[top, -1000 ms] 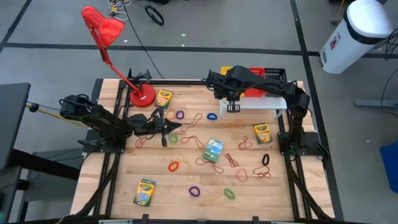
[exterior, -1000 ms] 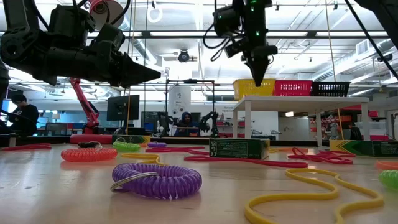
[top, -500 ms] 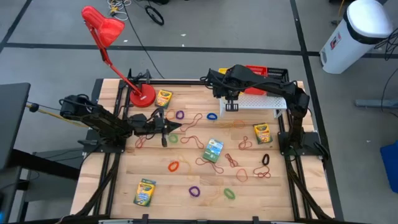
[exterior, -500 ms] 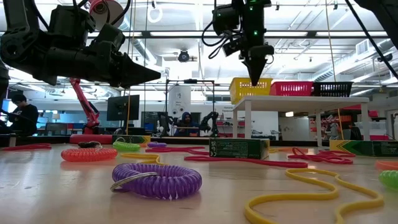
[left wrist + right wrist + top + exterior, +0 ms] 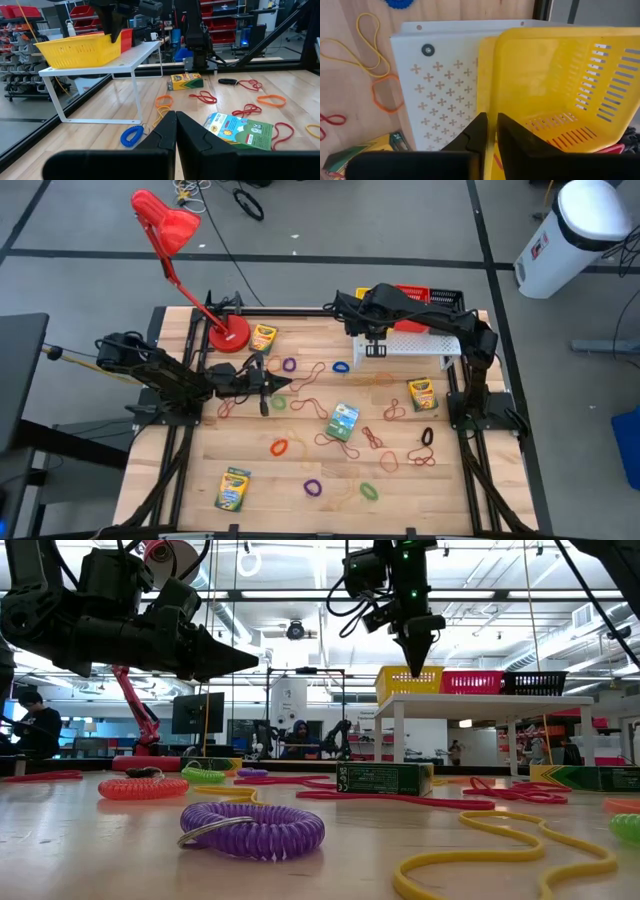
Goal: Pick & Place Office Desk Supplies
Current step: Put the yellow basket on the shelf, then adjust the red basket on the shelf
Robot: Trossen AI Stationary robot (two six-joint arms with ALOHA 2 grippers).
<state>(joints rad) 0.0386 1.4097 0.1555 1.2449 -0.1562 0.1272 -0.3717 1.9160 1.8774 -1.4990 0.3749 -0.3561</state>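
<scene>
The left gripper [image 5: 283, 383] hangs above the left-centre of the table [image 5: 300, 495], its fingers [image 5: 167, 131] pressed together with nothing between them. Just beyond its tip lie a green rubber-band loop [image 5: 279, 403] and thin red loops [image 5: 312, 392]. Far left on the table stands the red desk lamp [image 5: 228, 334], with one crayon box [image 5: 263, 337] just beside its base. Another crayon box [image 5: 233, 489] lies at the near left corner.

Across the middle, loops in mixed colours are scattered: a purple one [image 5: 289, 365], a blue coil [image 5: 340, 366], an orange one [image 5: 279, 447], and a purple coil [image 5: 252, 829] near the front edge. A green-and-blue box [image 5: 344, 421] lies flat among them.

Right of centre, the right gripper [image 5: 367, 345] points down over the left end of the white perforated shelf [image 5: 425, 345], at the near rim of the yellow basket [image 5: 560, 85]. Its fingers [image 5: 478, 131] are close together with a thin gap, straddling the basket's edge; whether they actually pinch it I cannot tell. The yellow basket [image 5: 410, 681] sits on the shelf's left end, the red basket [image 5: 470, 681] next to it and the black basket [image 5: 531, 683] farthest right. Another crayon box [image 5: 422, 394] lies on the table to the right, near the shelf, with black loops [image 5: 428, 436] nearer still.
</scene>
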